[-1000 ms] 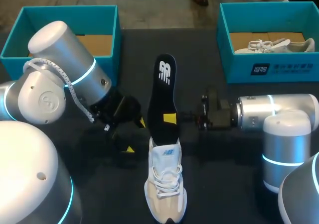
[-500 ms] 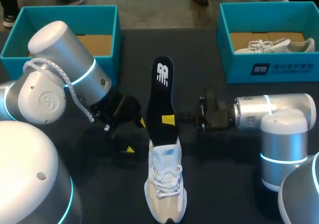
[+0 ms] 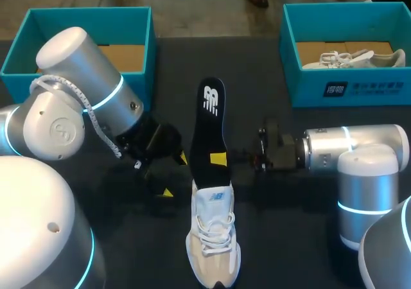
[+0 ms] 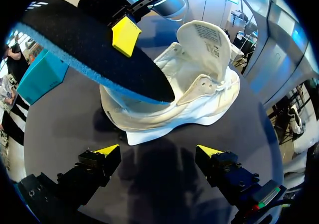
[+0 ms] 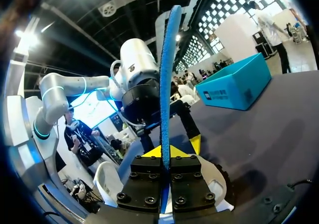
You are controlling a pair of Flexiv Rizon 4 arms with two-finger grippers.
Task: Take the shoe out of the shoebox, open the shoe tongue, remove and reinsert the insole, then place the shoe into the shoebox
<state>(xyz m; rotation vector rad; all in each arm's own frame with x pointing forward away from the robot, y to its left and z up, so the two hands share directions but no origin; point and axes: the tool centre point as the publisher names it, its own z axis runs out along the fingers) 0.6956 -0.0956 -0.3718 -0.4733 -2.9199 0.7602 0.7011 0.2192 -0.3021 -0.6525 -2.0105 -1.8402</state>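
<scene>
Now: insole (image 3: pixel 209 128) aloft, shoe (image 3: pixel 213 237) unheld

On the counter (image 3: pixel 282 237) the shoe sits at 6 o'clock, insole above it toward 12, pinched by right jaws. Left jaws gape empty at 9; reinsertion could shove the loose shoe.

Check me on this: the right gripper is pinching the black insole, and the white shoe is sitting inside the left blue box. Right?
Not quite. The right gripper is indeed pinching the black insole, but the white shoe sits on the dark table between the two arms, not inside the left blue box. The head view shows it.
</scene>
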